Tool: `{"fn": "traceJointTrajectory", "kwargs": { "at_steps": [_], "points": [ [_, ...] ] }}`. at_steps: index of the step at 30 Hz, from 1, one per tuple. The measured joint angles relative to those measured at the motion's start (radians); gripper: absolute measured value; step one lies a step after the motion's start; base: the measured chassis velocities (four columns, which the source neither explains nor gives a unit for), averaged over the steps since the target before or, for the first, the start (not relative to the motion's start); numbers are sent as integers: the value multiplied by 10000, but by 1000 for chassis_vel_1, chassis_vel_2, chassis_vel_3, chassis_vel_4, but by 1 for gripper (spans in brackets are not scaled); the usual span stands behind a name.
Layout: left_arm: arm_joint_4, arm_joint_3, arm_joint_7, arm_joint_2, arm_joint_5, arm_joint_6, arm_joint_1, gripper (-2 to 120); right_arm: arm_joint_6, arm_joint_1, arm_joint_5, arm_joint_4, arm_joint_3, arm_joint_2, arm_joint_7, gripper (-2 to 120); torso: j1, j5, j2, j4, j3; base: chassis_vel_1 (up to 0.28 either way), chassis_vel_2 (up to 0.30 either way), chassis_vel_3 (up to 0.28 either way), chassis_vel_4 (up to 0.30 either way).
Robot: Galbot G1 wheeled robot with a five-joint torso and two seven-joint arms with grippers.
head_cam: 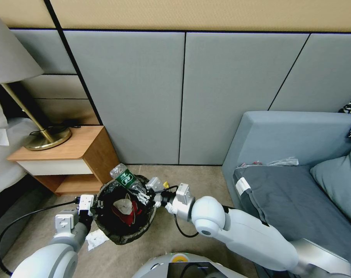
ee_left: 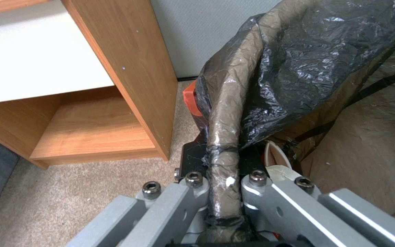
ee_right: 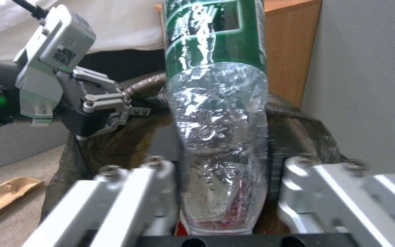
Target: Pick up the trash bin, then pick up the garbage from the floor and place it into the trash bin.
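The trash bin (head_cam: 123, 231), lined with a crinkled black bag (ee_left: 307, 68), hangs just above the carpet beside the nightstand. My left gripper (head_cam: 93, 206) is shut on its bag-covered rim (ee_left: 223, 161). A red-and-white carton (head_cam: 125, 210) lies inside. My right gripper (head_cam: 144, 196) is opening around a crushed clear bottle with a green label (head_cam: 125, 179), tilted over the bin's far rim. In the right wrist view the bottle (ee_right: 218, 113) stands between my fingers (ee_right: 152, 178), with the left gripper (ee_right: 106, 109) beyond. White tissue (head_cam: 96, 238) and a brown paper scrap (ee_right: 5, 202) lie on the floor.
A wooden nightstand (head_cam: 86, 154) with a brass lamp (head_cam: 48, 139) stands just left of the bin, its open shelf (ee_left: 92, 130) close to my left gripper. A grey sofa (head_cam: 299, 185) is on the right, the panelled wall (head_cam: 183, 96) behind. A small yellow piece (head_cam: 166, 184) lies on the carpet.
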Motion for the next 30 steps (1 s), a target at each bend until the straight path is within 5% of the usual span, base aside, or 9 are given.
{"fn": "traceJointTrajectory", "kwargs": {
  "at_steps": [16,30],
  "points": [
    [0,-47,12,45,-57,0,-58,1,-109,92,-96,-31,-54,174,118,98,1,0,0,0,0,0,0,0,0],
    [0,-81,4,45,-81,0,-85,1,-42,246,49,188,372,129,129,100,0,1,0,0,0,0,0,0,0]
  ]
}}
